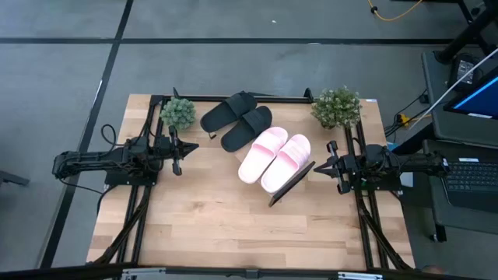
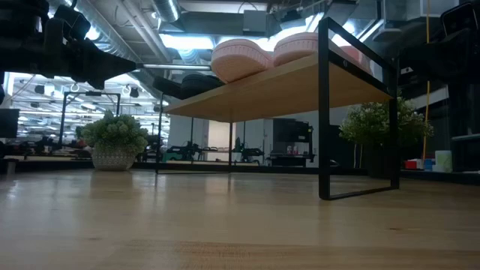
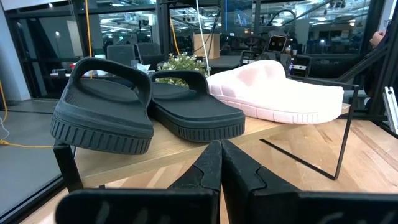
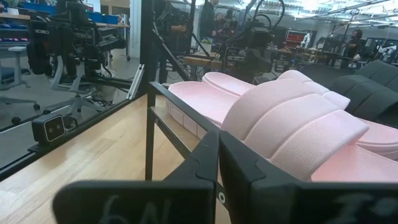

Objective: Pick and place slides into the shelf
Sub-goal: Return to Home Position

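All the slides rest sole-down on the shelf (image 2: 277, 90), a light wood board on a thin black frame that stands slantwise mid-table. The black pair (image 1: 236, 121) lies at its far left end, the pink pair (image 1: 274, 158) at its near right end. My left gripper (image 1: 190, 147) hovers shut at the table's left, pointing level at the black slides (image 3: 149, 115). My right gripper (image 1: 316, 167) hovers shut at the table's right, just short of the shelf's end, pointing level at the pink slides (image 4: 292, 124). Neither gripper touches anything.
Two small potted plants stand at the far corners, one left (image 1: 178, 113) and one right (image 1: 336, 106). Bare tabletop (image 1: 233, 225) stretches from the shelf to the near edge. A desk with a laptop (image 1: 467, 117) stands beyond the table's right side.
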Tool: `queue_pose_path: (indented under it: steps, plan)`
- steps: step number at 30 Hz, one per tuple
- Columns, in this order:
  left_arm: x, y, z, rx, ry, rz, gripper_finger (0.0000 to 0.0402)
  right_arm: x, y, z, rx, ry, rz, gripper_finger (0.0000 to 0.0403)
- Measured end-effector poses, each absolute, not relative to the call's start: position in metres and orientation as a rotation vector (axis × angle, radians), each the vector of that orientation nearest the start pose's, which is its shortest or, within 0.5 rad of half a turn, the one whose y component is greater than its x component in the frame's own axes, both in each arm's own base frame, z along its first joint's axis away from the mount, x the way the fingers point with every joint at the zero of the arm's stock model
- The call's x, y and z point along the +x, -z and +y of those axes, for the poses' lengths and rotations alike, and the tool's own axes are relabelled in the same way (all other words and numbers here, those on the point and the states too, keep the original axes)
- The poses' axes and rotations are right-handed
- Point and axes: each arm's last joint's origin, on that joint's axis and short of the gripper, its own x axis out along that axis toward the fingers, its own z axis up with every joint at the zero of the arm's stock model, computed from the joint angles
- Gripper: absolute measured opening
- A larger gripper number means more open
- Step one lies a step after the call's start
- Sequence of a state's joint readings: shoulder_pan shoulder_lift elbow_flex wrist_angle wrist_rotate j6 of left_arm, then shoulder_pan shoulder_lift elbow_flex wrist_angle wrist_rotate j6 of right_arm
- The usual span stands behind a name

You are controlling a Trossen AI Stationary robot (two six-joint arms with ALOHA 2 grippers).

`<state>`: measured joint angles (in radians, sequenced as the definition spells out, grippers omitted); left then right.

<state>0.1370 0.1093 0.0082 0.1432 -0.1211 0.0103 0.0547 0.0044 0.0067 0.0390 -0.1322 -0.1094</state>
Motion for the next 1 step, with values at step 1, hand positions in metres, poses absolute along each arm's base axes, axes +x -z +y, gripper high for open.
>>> queue_pose_path:
  steps: [1]
  plan:
    - [0.1023, -0.1713, 0.0177, 0.011, -0.258, -0.041, 0.0000, 0.0969, -0.1692, 0.0091, -0.111, -0.184, -0.052, 0.0016]
